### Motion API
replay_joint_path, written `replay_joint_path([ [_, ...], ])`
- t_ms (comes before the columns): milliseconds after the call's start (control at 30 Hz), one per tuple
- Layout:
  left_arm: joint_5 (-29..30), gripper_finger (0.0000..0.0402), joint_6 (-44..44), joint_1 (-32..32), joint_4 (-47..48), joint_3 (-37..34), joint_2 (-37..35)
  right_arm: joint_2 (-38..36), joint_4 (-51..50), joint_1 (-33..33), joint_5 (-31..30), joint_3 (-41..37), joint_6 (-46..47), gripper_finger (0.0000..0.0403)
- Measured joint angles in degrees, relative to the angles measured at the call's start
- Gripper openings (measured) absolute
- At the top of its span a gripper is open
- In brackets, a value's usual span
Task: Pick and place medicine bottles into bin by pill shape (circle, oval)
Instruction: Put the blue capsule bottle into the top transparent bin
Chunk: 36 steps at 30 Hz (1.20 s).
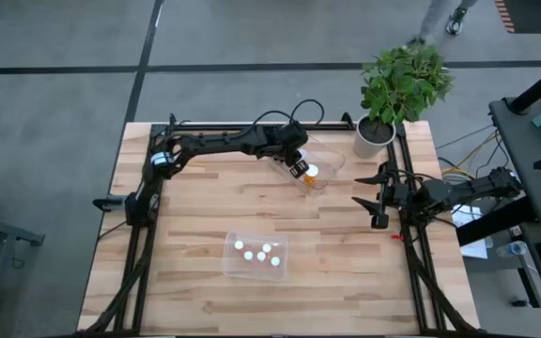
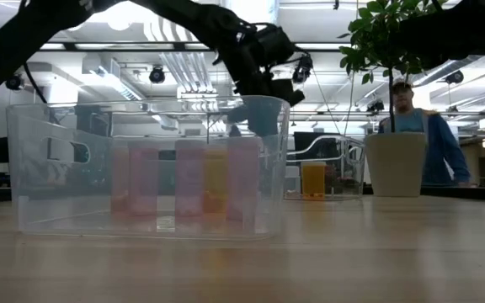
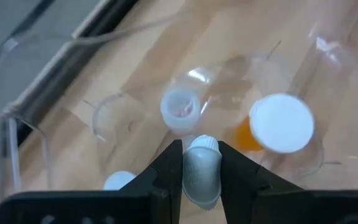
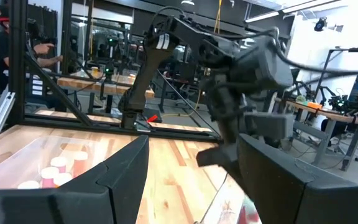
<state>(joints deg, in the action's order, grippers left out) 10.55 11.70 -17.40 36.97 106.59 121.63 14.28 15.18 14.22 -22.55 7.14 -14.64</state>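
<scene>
Left hand (image 3: 200,163): my fingers are clamped on a small white-capped bottle (image 3: 202,169), held over the far bin (image 1: 330,161) at the back of the table (image 1: 195,221).
Doing it well: I judge this the drop; I would lower the bottle inside the bin's walls, aim for a bare patch of floor and let go only once it is clear of the others.
Bottle against hand: it sits between my two fingers, cap outward, above the bin's floor.
Bin contents: an orange bottle (image 3: 277,126) with a wide white cap stands just beside my fingers; a clear bottle (image 3: 180,111) lies close by.
Near bin (image 1: 257,256): holds several capped bottles, well apart from me.
Right hand (image 1: 380,200): jaws apart, holding nothing, waiting at the table's right edge.
</scene>
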Motion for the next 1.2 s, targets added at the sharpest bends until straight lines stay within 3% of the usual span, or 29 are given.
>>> replay_joint_path([
  [533, -2.05, 0.0061, 2.81, -0.51, -0.38, -1.08, 2.22, 0.0, -0.11, -0.01, -0.02, 0.0, 0.01, 0.0233],
  [933, -3.24, 0.0135, 3.22, -0.62, -0.4, -1.43, 2.2, 0.0, -0.09, -0.02, -0.02, 0.0, -0.34, 0.0233],
  [1200, -3.24, 0.0141, 4.45, -0.75, -0.47, -1.62, 2.2, 0.0, -0.09, -0.01, -0.02, 0.0, -0.08, 0.0233],
])
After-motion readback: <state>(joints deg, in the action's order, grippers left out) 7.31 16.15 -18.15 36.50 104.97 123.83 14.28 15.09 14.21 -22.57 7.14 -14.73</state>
